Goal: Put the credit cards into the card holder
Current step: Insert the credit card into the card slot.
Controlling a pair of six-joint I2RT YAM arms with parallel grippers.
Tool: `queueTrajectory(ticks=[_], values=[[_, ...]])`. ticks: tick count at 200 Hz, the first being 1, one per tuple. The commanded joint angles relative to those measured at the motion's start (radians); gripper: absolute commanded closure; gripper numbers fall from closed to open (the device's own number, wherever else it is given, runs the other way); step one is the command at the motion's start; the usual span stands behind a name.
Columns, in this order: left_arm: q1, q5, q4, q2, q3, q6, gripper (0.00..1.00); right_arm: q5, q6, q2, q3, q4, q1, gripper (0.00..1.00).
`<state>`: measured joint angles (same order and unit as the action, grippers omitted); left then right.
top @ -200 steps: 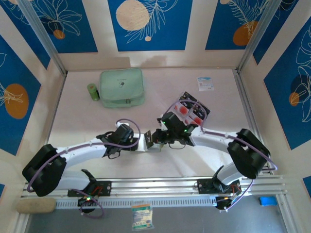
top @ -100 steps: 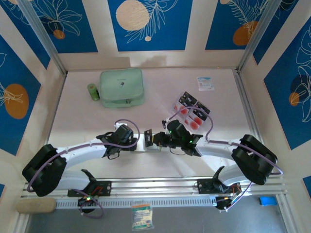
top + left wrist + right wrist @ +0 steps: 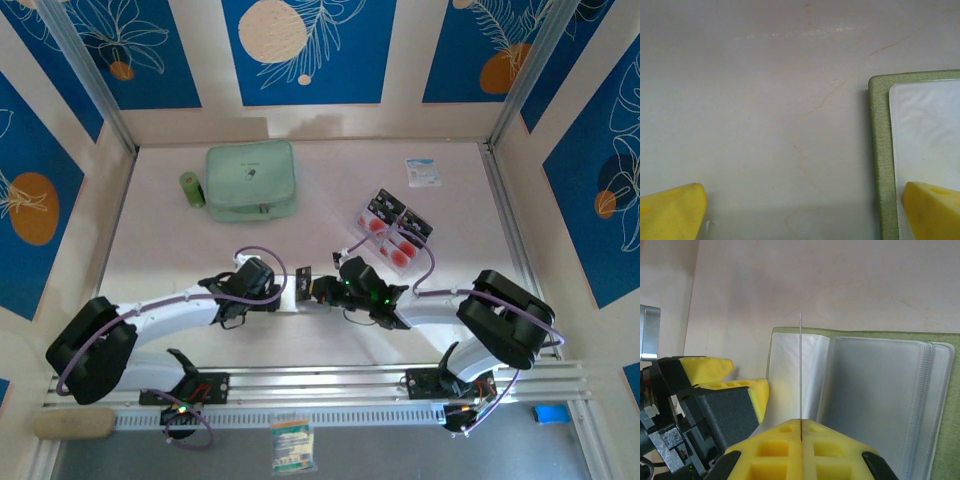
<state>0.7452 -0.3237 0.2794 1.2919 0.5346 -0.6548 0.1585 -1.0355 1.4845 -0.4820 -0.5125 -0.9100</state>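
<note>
Near the middle of the worktop (image 3: pixel 170 250) the two grippers meet over the one card holder (image 3: pixel 880 390). It lies open, its olive-green border framing clear sleeves.

In the left wrist view that border runs down the right of the frame, with bare worktop across the whole upper and left part. The left gripper (image 3: pixel 802 207) is spread wide and holds nothing. One finger is over bare worktop at lower left, and the other overlaps the holder's pale inside at lower right.

The right gripper (image 3: pixel 801 426) is clamped tight on one held card (image 3: pixel 800 365), which stands edge-on as a thin upright line above the holder's left leaf.

The other credit cards (image 3: pixel 392 228) lie side by side right of centre, near the right arm.

At the upper left are one mint-green case (image 3: pixel 251 180) and one small green cylinder (image 3: pixel 190 189) just beside it. One white-and-blue packet (image 3: pixel 422 172) lies at the upper right. Open worktop stretches between the case and the arms, bounded by walls on three sides.
</note>
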Motion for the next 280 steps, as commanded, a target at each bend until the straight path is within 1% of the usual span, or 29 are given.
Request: queueTrajectory(ticks=[1,105,280], values=[[-0.011,-0.022,0.038,0.006,-0.014,-0.018,0.0,0.044,-0.019,0.014,0.01,-0.046,-0.008,1.0],[-0.011,-0.021,0.035,0.002,-0.02,-0.025,0.0,0.047,-0.049,0.067,0.022,-0.084,-0.012,1.0],[-0.011,-0.022,0.03,-0.006,-0.025,-0.027,0.0,0.015,-0.101,0.117,0.047,-0.158,-0.02,1.0]])
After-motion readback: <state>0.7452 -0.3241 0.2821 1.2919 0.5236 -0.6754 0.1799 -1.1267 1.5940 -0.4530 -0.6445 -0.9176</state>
